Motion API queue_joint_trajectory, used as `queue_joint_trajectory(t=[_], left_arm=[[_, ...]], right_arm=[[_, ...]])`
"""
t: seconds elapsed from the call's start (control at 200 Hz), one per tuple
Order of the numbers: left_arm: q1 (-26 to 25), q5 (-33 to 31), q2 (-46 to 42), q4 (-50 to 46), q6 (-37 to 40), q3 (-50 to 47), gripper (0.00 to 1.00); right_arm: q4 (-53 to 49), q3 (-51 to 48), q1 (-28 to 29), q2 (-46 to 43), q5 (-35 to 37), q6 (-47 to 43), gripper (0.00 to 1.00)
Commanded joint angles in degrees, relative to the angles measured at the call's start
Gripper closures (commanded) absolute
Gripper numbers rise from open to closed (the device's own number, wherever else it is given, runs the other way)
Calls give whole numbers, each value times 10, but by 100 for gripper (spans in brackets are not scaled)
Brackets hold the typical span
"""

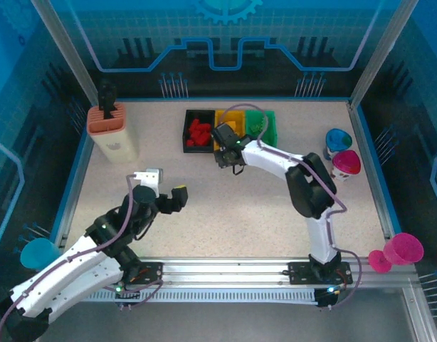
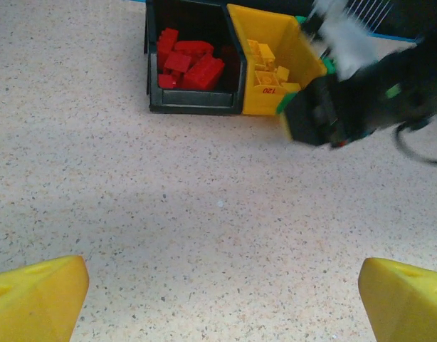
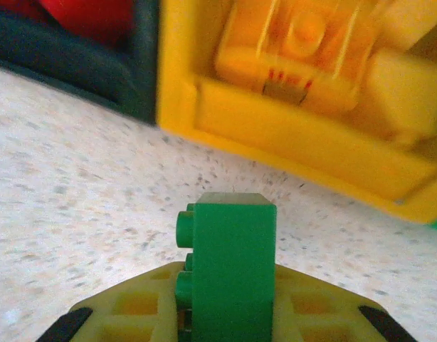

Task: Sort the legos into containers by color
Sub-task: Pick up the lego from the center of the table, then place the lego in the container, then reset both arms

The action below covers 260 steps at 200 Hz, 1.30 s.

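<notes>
**Green brick in hand, at the bins**

My right gripper is clamped on a green lego, studs facing left. The yellow bin sits just ahead, the black bin ahead-left. My left gripper is spread wide over the table.
</notes>
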Motion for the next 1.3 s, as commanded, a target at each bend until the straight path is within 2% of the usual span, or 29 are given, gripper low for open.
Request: queue_joint_trajectory(t=[0.0,0.11,0.255,0.34,0.515,0.535,0.555,0.6,0.62,0.73,0.926,1.051,1.116,1.176,1.236,1.296], left_arm=[[-3,-15,4,7,-4,-8,2],[-3,-14,7,1,-8,-5,2],[-3,-15,-2,-8,-15,-7,2],[-3,-14,-7,-16,-17,-3,2],[-4,-14,-10,-19,-12,6,2],[-4,-14,-10,-19,-11,7,2],[-4,-14,-10,-20,-11,7,2],[-4,-14,-10,-21,-11,9,2],[-4,-14,-10,-21,-11,10,2],[-5,-18,-11,-23,-10,15,2],[-8,-52,-13,-21,10,30,3],[-8,-137,-13,-23,26,35,2],[-8,-215,-11,-44,13,48,1],[-8,-278,-9,-58,8,58,1],[-7,-311,-10,-37,30,54,1],[-8,-324,-11,9,72,39,1]], right_arm=[[-3,20,-32,-70,47,-37,75],[-17,46,-83,-70,34,-50,71],[-58,97,-137,-19,-10,-49,72],[-79,126,-152,14,-34,-51,70],[-100,165,-159,51,-24,-53,68],[-102,169,-159,53,-22,-51,66],[-105,171,-159,54,-21,-50,60],[-104,172,-157,46,-21,-48,34],[-100,169,-156,41,-17,-48,28],[-63,128,-142,-20,16,-52,19],[7,25,-129,-146,18,-75,15],[82,-81,-132,-248,20,-94,14],[134,-149,-130,-312,51,-118,13],[187,-217,-127,-374,95,-133,8],[242,-288,-127,-444,120,-150,0],[299,-362,-127,-507,123,-179,0]])
